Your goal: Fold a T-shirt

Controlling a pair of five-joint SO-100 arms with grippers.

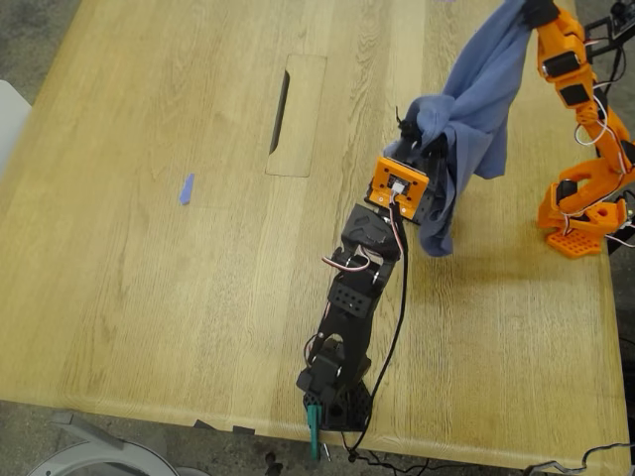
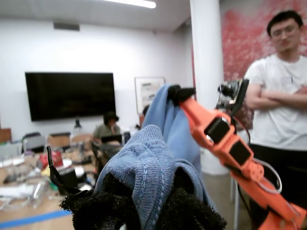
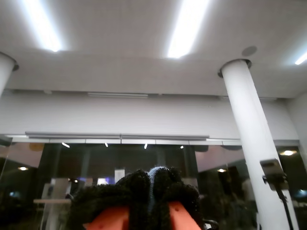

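A broad pale wooden table [image 1: 179, 297] fills the exterior view, with a dark slot [image 1: 281, 97] cut near its middle and grey floor at the edges. Beyond, white walls, a black wall screen [image 2: 70, 95], a white column [image 3: 252, 139], and ceiling strip lights [image 3: 188, 26] glowing above dark glazing.

No lettering anywhere that I can read. The T-shirt [image 1: 476, 109] hangs bunched, showing only plain blue cloth, no print or words facing any camera. The dark screen [image 2: 69, 95] on the far wall is blank. The framed picture [image 2: 148, 93] beside it is too blurred to make out. The small blue strip [image 1: 186, 188] on the counter [image 1: 149, 297] carries no marking I can see. Nothing legible on either arm.
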